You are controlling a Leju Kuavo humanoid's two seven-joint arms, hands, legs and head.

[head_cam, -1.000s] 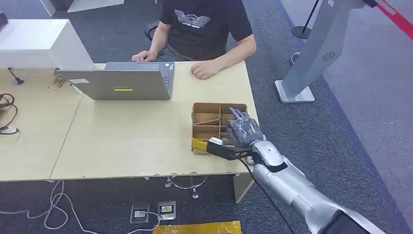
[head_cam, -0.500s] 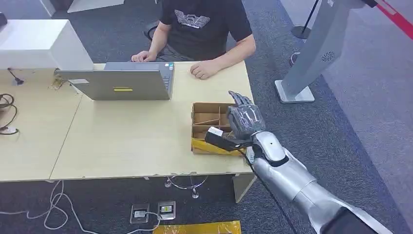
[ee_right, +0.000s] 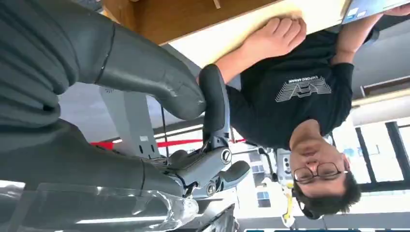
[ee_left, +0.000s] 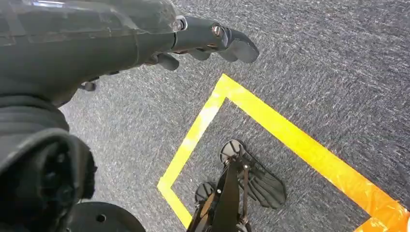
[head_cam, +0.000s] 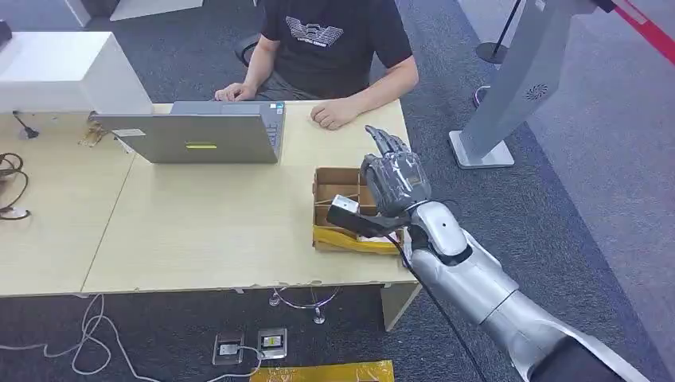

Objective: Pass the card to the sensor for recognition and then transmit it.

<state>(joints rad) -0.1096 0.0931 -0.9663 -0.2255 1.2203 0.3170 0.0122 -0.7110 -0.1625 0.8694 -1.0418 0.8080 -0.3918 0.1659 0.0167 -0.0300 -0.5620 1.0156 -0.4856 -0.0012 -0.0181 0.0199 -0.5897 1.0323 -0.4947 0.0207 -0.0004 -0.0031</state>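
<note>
While the right hand (head_cam: 394,185) hangs above the box (head_cam: 330,181), its fingers (head_cam: 388,145) point away from the robot toward the person (head_cam: 334,40), and the wrist camera's dark mount reaches out sideways. At the mount's tip sits part of the camera (head_cam: 344,205), a small, pale, squarish piece, grey-white against the dark mount behind it (too small to read any print or marking). No card shows pinched between thumb and finger above the box, whose brown compartments lie below the palm. A yellow strip (head_cam: 350,239) runs along the box's edge on the wrist side of the hand.

From the right wrist, the hand (ee_right: 145,87) has its grey thumb bent in close to a dark finger (ee_right: 215,104), the gap between them narrow. Beyond the fingertips the person's fist (ee_right: 275,36) rests on the table (ee_right: 232,34).

Hanging over the carpet (ee_left: 314,58), the left hand (ee_left: 121,34) holds nothing, its dark fingers (ee_left: 232,43) stretched out and only slightly curled. Yellow tape (ee_left: 290,135) marks the floor below them.

On the thumb side of the right hand, well apart, a laptop (head_cam: 199,135) stands open.
</note>
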